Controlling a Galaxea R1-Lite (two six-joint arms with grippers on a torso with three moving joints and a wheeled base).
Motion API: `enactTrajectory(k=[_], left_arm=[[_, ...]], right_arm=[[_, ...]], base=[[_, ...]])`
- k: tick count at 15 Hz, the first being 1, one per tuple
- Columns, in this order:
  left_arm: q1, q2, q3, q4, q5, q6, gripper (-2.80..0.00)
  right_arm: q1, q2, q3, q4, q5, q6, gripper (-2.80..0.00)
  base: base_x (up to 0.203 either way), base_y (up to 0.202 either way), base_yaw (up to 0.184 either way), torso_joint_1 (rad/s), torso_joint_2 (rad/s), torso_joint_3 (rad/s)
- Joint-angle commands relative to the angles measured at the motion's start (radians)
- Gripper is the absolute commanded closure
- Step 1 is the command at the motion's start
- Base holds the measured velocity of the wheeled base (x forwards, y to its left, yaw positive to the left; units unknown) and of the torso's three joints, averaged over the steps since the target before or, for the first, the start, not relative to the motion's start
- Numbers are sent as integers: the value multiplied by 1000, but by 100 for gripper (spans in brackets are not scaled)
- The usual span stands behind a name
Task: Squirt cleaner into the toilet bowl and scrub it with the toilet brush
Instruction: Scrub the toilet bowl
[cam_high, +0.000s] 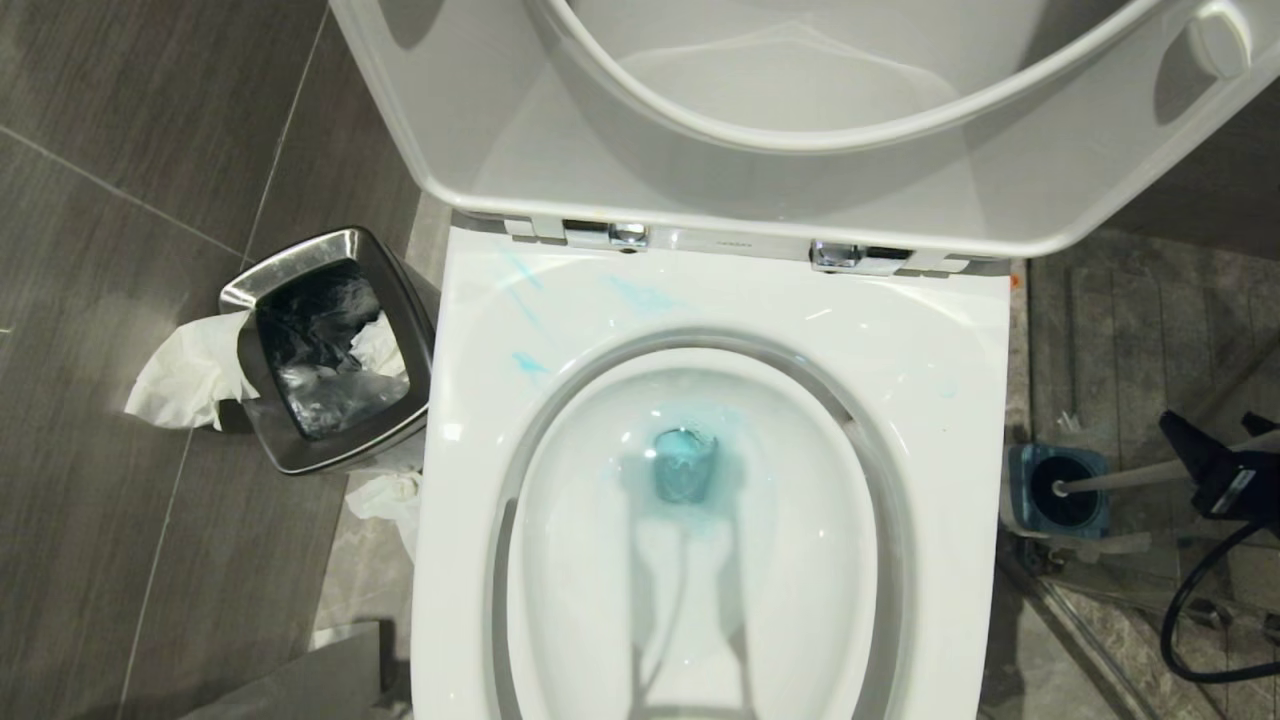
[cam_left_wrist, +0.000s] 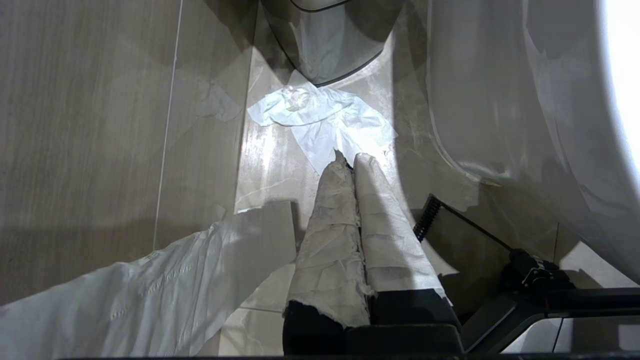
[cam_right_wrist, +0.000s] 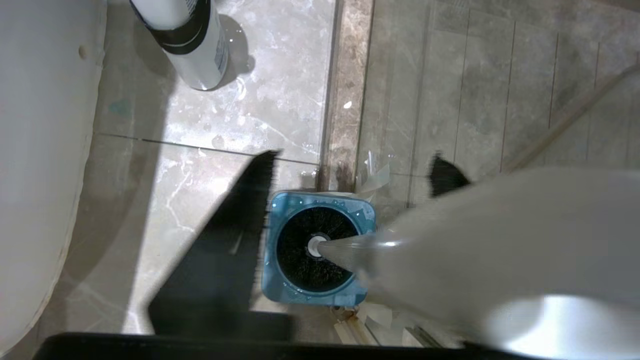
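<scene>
Beside the toilet bowl (cam_high: 960, 330), the right end effector (cam_high: 1215, 465) straddles the toilet brush (cam_high: 1120, 478) handle, half-open, ungripped; next: close, lift from holder (cam_high: 1022, 490).

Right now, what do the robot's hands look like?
The left gripper has two long fingers wrapped in crinkly white paper, on a black base. The right gripper has flat black fingers that narrow to points, one with a ridged inner edge. In the head view it looks black with a small silvery patch, and a black cable loops below it.

Toilet brush (cam_right_wrist: 320, 247) upright in blue holder (cam_right_wrist: 280, 210), right gripper (cam_right_wrist: 350, 200) astride handle.
</scene>
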Motion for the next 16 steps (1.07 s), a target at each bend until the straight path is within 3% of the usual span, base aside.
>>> enactTrajectory(k=[1,16], left_arm=[[0,0,2,0,1,0,0],[0,0,2,0,1,0,0]], right_arm=[[0,0,4,-11,2,1,0],[-1,-41,160,-42,14,-1,0]], base=[[0,0,0,0,0,0],[0,0,0,0,0,0]])
